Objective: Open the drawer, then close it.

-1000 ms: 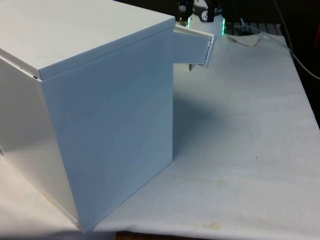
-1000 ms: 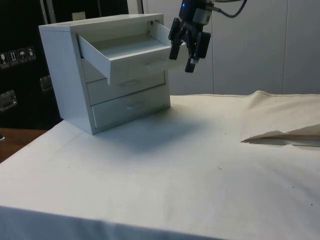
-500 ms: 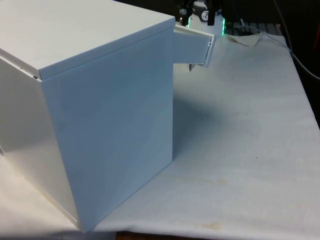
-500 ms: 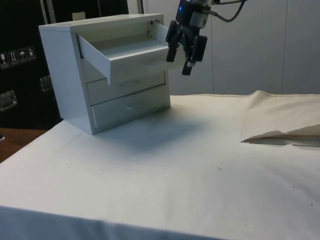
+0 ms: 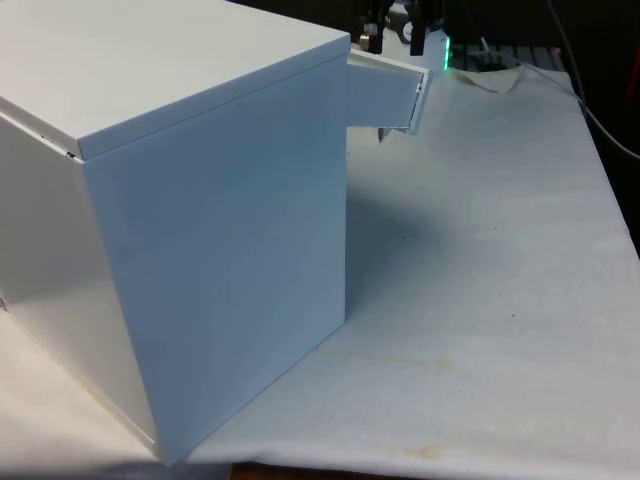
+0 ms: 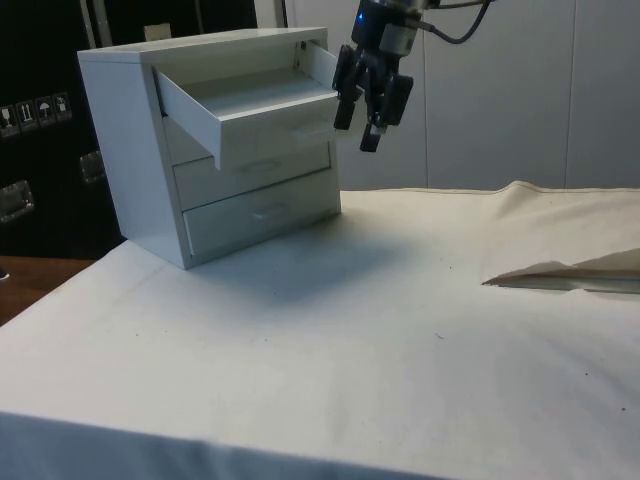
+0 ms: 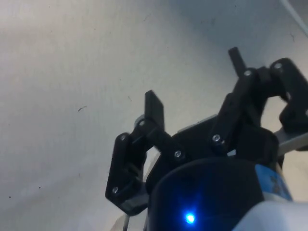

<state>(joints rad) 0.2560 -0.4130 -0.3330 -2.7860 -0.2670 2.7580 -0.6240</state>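
A white chest of drawers stands on the cloth, turning its plain back and side to the front view. Its top drawer is pulled out, sticking past the chest's corner in the front view; the inside looks bare. My black gripper hangs in the air just off the drawer front's far end, at the drawer's height. The gripper is open with nothing between its fingers, over white cloth. Both fingertips show above the drawer in the front view.
The two lower drawers are shut. The cloth is bunched into a raised fold at the side view's right. A white cable runs along the table's edge at the front view's right.
The gripper has shifted a little closer to the open drawer's front and turned slightly. The drawer has not moved.
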